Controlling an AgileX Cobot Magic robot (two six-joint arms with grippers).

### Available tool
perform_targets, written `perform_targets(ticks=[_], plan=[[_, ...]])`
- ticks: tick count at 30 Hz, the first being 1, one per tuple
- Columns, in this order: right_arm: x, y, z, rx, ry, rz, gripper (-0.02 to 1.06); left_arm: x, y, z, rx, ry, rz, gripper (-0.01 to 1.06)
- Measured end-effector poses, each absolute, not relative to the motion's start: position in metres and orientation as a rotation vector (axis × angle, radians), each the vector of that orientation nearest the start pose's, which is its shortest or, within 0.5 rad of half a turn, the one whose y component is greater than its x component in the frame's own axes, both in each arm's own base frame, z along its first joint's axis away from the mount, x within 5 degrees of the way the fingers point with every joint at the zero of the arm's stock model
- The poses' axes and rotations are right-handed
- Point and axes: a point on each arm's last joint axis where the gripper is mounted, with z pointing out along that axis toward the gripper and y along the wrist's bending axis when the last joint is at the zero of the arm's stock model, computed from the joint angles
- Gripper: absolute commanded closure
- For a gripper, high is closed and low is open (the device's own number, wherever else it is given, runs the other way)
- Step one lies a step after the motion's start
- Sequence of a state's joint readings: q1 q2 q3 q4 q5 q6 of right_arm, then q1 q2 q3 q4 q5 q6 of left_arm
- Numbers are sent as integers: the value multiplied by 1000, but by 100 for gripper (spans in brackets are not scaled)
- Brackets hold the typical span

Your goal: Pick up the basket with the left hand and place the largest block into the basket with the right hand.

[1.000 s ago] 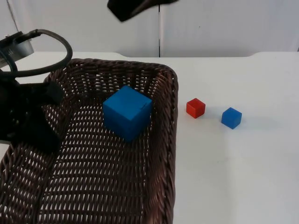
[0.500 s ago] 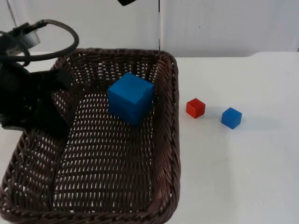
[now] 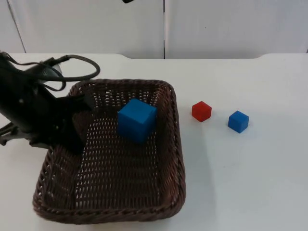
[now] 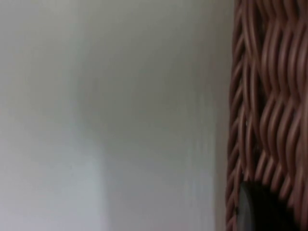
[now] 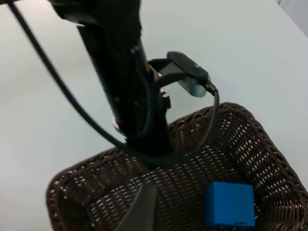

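Left claw [image 3: 72,134] pinched the left wall of the one brown wicker basket [image 3: 166,159], we noted. Inside it sat one large blue block [image 3: 137,119], toward the far right. On the white worktop [image 3: 250,183] beside the basket we counted one small red block [image 3: 201,111] and one small blue block [image 3: 238,121]. We could not judge the right claw's [image 5: 139,211] fingers.

A white table top [image 3: 250,183] is seen, smooth and evenly lit, with soft shadows cast on it. Its far edge is met by a pale grey partition wall [image 3: 86,26]. The wall is divided by a dark vertical seam [image 3: 164,29].
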State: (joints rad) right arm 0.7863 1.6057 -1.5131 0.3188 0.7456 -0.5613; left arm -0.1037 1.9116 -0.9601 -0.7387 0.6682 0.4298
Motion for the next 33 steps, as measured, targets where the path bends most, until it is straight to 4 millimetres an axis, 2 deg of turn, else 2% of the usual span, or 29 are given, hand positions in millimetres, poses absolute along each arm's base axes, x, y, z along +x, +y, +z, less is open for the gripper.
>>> perform_targets(ticks=[9,14,24,26,27,30,31,32,33], plan=[[243,272,364,-1337,1931,484,20,350,-75,94,-45,2962,-677,105],[243,272,363,-1343,1937,484,20,355,-76,87,-14,2974,-696,105],[243,271,363,-1346,1939,484,20,356,-77,87,26,2965,-700,105],[243,271,363,-1346,1939,484,20,356,-77,87,26,2965,-700,97],[243,271,363,-1346,1939,484,20,356,-77,87,26,2966,-701,97],[243,271,363,-1346,1939,484,20,355,-77,87,35,2971,-708,71],[243,271,363,-1346,1939,484,20,355,-77,87,35,2971,-708,58],[243,271,363,-1346,1939,484,20,354,-78,87,39,2977,-718,58],[243,271,363,-1346,1939,484,20,353,-78,87,43,2985,-728,42]])
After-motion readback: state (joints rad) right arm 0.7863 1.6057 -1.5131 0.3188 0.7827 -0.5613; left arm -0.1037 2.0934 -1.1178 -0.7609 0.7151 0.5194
